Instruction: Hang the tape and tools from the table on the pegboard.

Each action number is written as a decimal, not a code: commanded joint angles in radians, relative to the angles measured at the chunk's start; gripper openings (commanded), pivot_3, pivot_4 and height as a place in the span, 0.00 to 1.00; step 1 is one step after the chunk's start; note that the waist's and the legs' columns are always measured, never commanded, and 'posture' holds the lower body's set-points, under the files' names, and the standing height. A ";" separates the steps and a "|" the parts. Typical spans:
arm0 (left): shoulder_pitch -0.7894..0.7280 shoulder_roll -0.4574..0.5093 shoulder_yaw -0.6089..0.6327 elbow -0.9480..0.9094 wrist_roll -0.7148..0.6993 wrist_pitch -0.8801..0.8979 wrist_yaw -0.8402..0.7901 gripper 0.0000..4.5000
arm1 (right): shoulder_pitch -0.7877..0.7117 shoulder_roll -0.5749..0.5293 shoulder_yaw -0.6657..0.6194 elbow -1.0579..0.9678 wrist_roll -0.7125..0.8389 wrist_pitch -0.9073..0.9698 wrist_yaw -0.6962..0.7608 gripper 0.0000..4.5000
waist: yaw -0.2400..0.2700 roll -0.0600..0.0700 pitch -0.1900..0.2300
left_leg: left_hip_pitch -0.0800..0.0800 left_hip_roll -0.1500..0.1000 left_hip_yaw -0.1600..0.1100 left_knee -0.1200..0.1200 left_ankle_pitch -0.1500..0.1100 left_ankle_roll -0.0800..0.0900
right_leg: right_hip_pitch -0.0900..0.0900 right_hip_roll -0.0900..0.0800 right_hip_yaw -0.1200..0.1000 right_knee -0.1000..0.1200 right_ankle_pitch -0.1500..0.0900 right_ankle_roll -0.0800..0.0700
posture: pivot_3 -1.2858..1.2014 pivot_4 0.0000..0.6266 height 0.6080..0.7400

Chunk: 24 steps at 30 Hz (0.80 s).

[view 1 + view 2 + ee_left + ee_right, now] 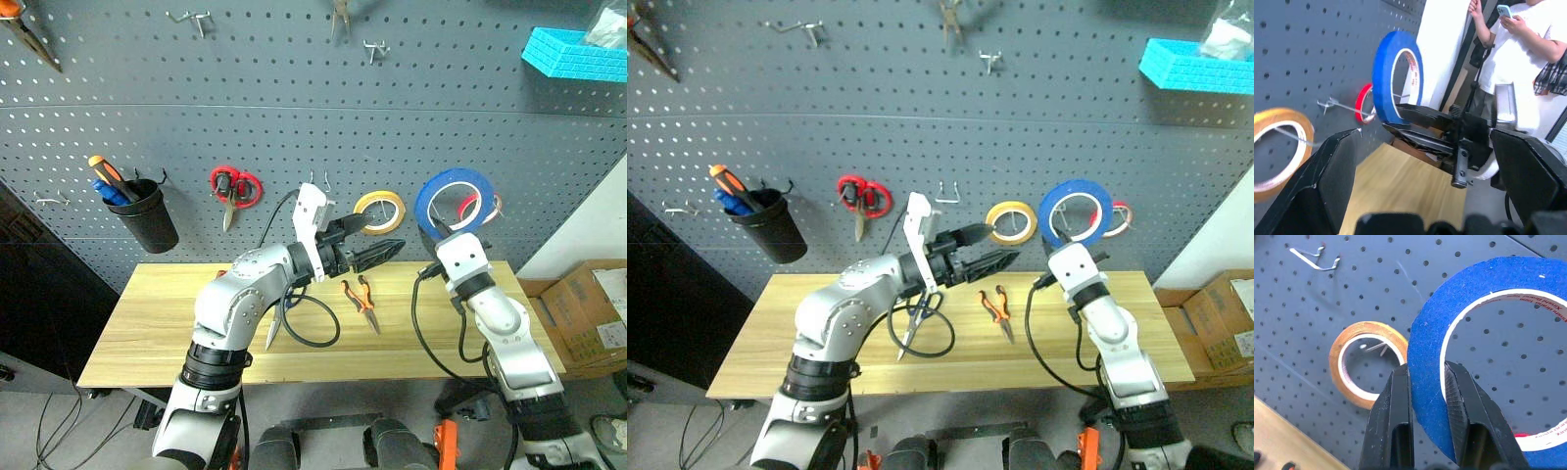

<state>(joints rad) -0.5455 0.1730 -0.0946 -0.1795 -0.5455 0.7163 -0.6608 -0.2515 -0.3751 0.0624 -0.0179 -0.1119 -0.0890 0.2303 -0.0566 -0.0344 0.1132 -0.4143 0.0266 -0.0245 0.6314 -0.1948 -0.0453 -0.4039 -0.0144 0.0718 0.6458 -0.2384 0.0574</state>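
Right wrist view: my right gripper (1426, 382) clenches the blue tape (1488, 308) by its rim, upright before the pegboard (294, 98), beside the yellow tape roll (1359, 362), so the hole faces a hook. My left gripper (377, 245) is released, empty.

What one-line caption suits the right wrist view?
Right pincer shut on the blue tape, held up before the pegboard beside a hanging yellow tape roll.
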 commanded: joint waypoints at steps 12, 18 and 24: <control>-0.063 -0.041 -0.015 0.060 0.025 -0.080 0.011 1.00 | -0.158 0.015 -0.067 0.213 0.189 0.038 0.167 0.12 | -0.001 0.008 -0.006 | 0.000 0.001 0.000 0.000 0.000 0.000 | -0.001 0.001 0.001 0.001 0.002 0.003 | 0.52 0.00 1.00; -0.072 -0.050 -0.021 0.101 0.051 -0.113 0.018 1.00 | -0.214 0.012 -0.069 0.312 0.203 0.086 0.206 0.12 | -0.001 0.014 -0.017 | 0.000 0.001 0.000 0.000 0.000 0.000 | -0.001 0.002 0.001 0.002 0.002 0.003 | 0.52 0.00 1.00; -0.098 -0.073 -0.028 0.169 0.085 -0.160 0.020 1.00 | -0.264 0.007 -0.075 0.403 0.206 0.118 0.228 0.12 | -0.001 0.014 -0.018 | 0.001 0.001 0.000 0.001 0.001 0.001 | 0.000 0.002 0.002 0.003 0.002 0.003 | 0.52 0.00 1.00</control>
<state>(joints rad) -0.6082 0.1097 -0.1228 -0.0078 -0.4684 0.5922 -0.6421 -0.4743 -0.3594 0.0183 0.3990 0.0796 0.0297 0.4539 -0.0576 -0.0202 0.0947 -0.4134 0.0272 -0.0245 0.6322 -0.1939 -0.0444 -0.4040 -0.0123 0.0735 0.6487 -0.2359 0.0600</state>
